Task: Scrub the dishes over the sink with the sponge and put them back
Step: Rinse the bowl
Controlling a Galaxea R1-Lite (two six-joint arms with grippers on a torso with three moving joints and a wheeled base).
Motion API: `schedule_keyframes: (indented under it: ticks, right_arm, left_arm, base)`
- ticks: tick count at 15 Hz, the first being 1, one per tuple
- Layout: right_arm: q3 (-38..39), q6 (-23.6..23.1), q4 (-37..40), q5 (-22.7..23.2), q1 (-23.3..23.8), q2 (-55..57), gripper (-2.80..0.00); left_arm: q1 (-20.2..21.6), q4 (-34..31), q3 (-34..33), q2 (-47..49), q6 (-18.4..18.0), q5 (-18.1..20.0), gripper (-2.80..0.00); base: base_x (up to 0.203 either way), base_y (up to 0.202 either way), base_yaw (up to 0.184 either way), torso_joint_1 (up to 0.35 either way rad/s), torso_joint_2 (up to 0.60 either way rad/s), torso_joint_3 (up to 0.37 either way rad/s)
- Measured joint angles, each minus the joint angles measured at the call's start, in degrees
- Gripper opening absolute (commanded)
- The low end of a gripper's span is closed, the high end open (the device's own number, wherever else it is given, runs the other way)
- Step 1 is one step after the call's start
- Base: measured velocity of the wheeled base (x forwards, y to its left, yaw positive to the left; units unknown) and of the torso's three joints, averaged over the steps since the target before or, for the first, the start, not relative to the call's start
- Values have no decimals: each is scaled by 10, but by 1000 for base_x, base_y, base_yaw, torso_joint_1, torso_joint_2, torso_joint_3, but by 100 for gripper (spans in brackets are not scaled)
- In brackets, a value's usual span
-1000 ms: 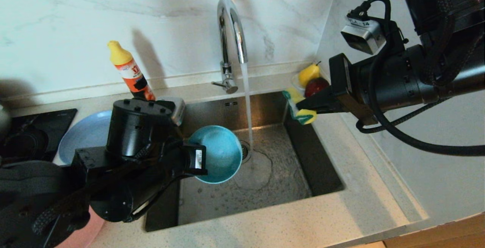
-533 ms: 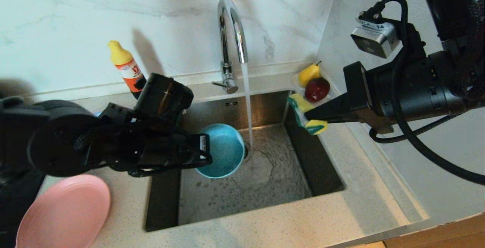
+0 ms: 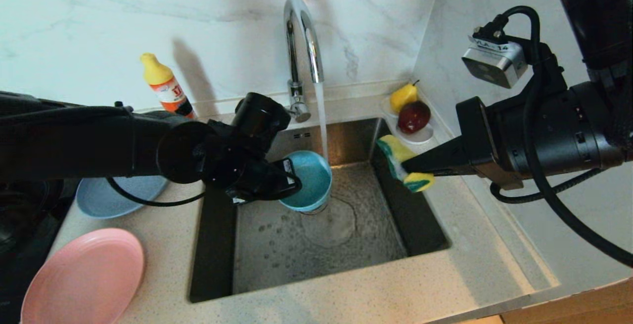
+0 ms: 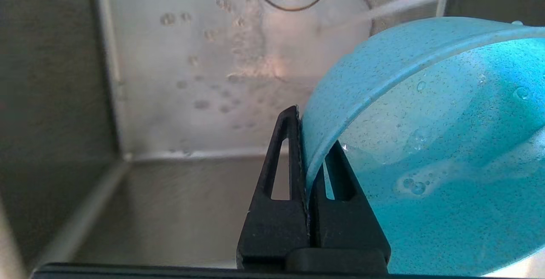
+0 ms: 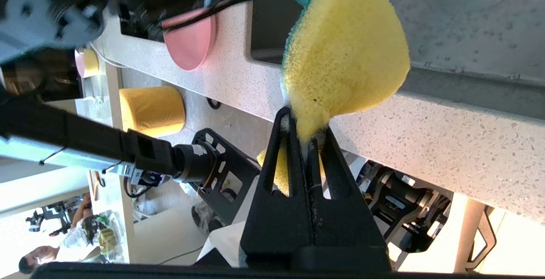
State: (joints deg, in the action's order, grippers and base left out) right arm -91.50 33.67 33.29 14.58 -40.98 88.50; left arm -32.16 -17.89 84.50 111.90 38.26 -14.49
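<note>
Teal bowl (image 3: 310, 179) — tilted, mouth facing up | left claw (image 3: 292, 185) clamps rim

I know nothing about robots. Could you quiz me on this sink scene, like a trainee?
1. True or false: the left hand pinches the teal bowl by its rim.
2. What does the right hand hold? A) yellow sponge B) pear C) pink plate
3. Fill in: water from the tap runs past the bowl into the ___.

Key: 1 true; 2 A; 3 sink.
</note>
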Motion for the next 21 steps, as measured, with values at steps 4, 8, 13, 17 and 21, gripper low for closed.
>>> schedule_keyframes:
  ticks: [4, 8, 13, 17, 21]
  right_arm:
    - [4, 1, 0, 1, 0, -1, -280]
    - [8, 2, 0, 1, 0, -2, -280]
    - [8, 2, 0, 2, 0, -2, -280]
    - [15, 2, 0, 1, 0, -2, -280]
    - [20, 2, 0, 0, 0, -5, -280]
  left_arm:
    - [6, -18, 52, 47, 19, -2, -280]
    - [23, -21, 75, 77, 36, -2, -280]
    - [34, -22, 101, 104, 46, -2, -280]
    - [35, -23, 134, 135, 47, -2, -280]
    - [35, -38, 170, 154, 46, -2, -280]
  base:
    - [0, 0, 0, 0, 0, 0]
    - [0, 0, 0, 0, 0, 0]
    - [0, 0, 0, 0, 0, 0]
    - [0, 0, 0, 0, 0, 0]
    - [0, 0, 0, 0, 0, 0]
